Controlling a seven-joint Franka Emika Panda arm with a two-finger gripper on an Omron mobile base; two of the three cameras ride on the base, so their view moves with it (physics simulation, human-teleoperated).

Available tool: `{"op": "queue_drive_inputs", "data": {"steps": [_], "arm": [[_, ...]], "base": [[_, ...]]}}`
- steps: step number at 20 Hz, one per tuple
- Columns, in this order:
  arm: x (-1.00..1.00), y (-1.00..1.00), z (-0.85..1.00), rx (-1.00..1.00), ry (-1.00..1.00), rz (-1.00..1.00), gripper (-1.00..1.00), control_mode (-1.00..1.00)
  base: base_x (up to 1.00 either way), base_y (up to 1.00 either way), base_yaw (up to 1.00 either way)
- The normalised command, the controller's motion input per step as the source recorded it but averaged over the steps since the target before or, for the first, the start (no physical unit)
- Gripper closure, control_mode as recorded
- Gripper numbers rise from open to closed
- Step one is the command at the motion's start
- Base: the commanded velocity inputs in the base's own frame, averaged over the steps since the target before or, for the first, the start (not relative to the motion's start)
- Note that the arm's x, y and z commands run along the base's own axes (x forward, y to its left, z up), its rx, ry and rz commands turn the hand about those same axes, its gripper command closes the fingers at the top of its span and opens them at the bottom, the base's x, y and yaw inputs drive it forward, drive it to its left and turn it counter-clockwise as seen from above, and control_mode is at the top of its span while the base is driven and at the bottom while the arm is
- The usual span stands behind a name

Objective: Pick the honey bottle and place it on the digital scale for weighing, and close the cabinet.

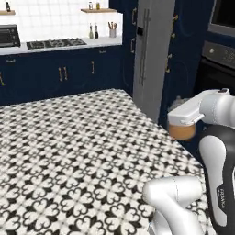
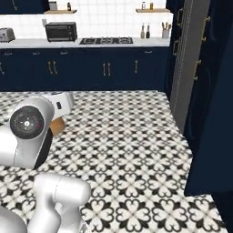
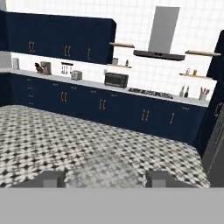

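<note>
— Over the patterned floor (image 1: 69,151): honey bottle (image 1: 181,131) clamped in gripper (image 3: 103,177), tips closed tight on it.
— Could slip out if swung fast; could clip the cabinet (image 2: 211,118) nearby while turning.

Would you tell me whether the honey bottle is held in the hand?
Held: the honey bottle hangs amber beneath the hand, clear of the floor.

Patterned black-and-white floor (image 1: 69,151), toaster oven (image 2: 61,31) and hob (image 2: 106,40) on the far counter (image 2: 27,43)
</note>
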Motion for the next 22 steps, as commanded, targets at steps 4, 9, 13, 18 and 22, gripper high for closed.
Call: {"op": "queue_drive_inputs", "data": {"steps": [4,9,13,18,22], "arm": [[0.0,0.0,0.0,0.0,0.0,0.0,1.0,1.0],[0.0,0.0,0.0,0.0,0.0,0.0,1.0,1.0],[0.0,0.0,0.0,0.0,0.0,0.0,1.0,1.0],[0.0,0.0,0.0,0.0,0.0,0.0,1.0,1.0],[0.0,0.0,0.0,0.0,0.0,0.0,1.0,1.0]], "base": [[0.11,0.0,1.0],[0.07,0.0,1.0],[0.03,0.0,1.0],[0.0,-0.18,0.97],[0.26,-0.13,0.87]]}}
